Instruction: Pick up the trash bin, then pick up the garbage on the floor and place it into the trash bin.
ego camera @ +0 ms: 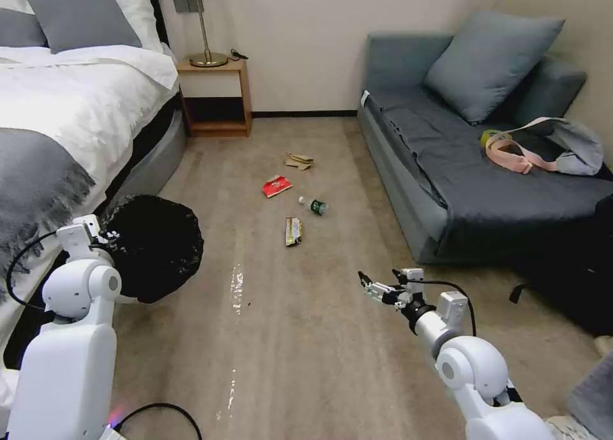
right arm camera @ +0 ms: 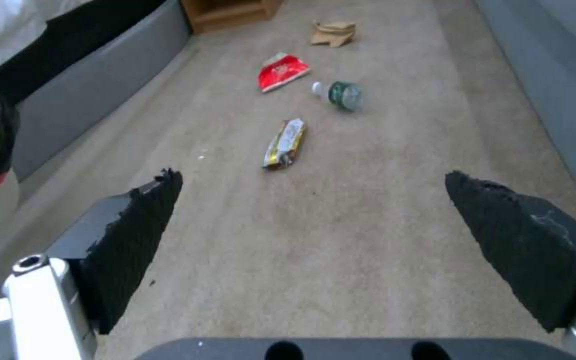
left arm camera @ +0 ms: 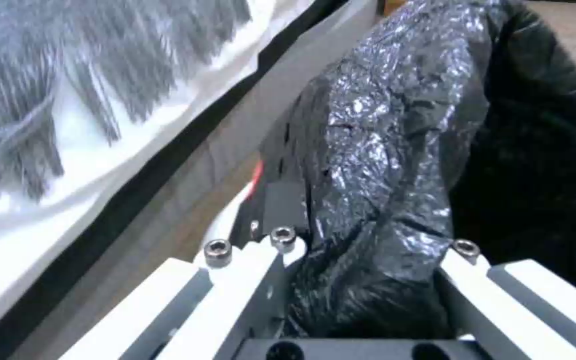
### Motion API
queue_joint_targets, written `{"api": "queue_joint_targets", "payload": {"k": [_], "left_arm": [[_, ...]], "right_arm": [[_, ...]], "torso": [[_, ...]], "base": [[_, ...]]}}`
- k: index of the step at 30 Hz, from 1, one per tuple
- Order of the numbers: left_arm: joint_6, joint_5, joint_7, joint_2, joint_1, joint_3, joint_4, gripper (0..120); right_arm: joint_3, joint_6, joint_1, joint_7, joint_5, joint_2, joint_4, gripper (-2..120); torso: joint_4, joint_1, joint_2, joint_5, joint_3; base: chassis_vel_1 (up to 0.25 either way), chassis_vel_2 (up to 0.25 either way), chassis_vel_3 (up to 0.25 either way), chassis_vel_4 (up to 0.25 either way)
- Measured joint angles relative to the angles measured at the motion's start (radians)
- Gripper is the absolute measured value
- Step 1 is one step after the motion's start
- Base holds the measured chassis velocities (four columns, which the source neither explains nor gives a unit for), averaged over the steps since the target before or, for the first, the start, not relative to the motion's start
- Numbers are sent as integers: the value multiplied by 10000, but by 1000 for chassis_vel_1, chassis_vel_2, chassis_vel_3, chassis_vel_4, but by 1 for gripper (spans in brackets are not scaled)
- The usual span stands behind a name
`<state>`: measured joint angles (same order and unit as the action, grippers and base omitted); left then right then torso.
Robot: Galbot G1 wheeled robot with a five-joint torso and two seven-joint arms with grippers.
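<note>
head view: the left end effector [ego camera: 105, 235] holds the bin [ego camera: 153, 245] at its near left rim, beside the bed [ego camera: 70, 121], the black bag facing the camera. the right end effector [ego camera: 370, 285] hangs above bare floor [ego camera: 306, 338] at the near right, its fingers apart and holding nothing. the garbage lies farther out in mid-floor: a wrapper [ego camera: 293, 230] nearest, a bottle [ego camera: 314, 205] just beyond it to the right, a red packet [ego camera: 276, 186] to its left, and a paper bag [ego camera: 299, 161] farthest. a sofa [ego camera: 447, 172] runs along the right.

left wrist view: the left end effector [left arm camera: 361, 280] is clamped on the bin's [left arm camera: 395, 150] bagged rim, bed fringe close by.

right wrist view: the right end effector [right arm camera: 315, 220] is spread wide, with the wrapper [right arm camera: 285, 143], bottle [right arm camera: 340, 93], packet [right arm camera: 280, 72] and paper bag [right arm camera: 333, 33] ahead on the floor.
</note>
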<state>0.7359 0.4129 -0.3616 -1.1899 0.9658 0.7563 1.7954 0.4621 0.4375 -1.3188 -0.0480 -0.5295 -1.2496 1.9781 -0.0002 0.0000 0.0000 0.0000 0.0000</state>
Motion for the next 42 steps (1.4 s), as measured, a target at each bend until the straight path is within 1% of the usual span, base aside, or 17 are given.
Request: {"api": "queue_joint_targets", "payload": {"k": [3, 9, 15, 27, 33, 42], "left_arm": [[0, -170, 141, 58, 27, -40, 108, 5], [0, -250, 143, 32, 85, -51, 250, 5], [-1, -449, 258, -9, 98, -90, 191, 5], [-3, -510, 329, -116, 95, -226, 198, 5], [-23, -607, 367, -283, 26, -317, 138, 5], [-93, -649, 471, -266, 81, -257, 74, 5]], "right_arm": [[51, -75, -37, 6, -36, 42, -92, 100], [50, -148, -17, 9, -32, 118, -312, 100], [13, -253, 39, 0, -4, 59, -496, 100], [6, -451, -7, -55, 40, 52, -640, 100], [-15, -453, -18, -52, 84, 51, -663, 100], [-141, -453, -13, -46, 166, 29, -704, 100]], "torso": [[2, 0, 0, 0, 0], [1, 0, 0, 1, 0], [2, 0, -1, 0, 0], [2, -1, 0, 0, 0], [2, 0, 0, 1, 0], [3, 0, -1, 0, 1]], "base": [[0, 0, 0, 0], [0, 0, 0, 0], [0, 0, 0, 0], [0, 0, 0, 0], [-91, 88, 95, -100], [-118, 115, 112, -114]]}}
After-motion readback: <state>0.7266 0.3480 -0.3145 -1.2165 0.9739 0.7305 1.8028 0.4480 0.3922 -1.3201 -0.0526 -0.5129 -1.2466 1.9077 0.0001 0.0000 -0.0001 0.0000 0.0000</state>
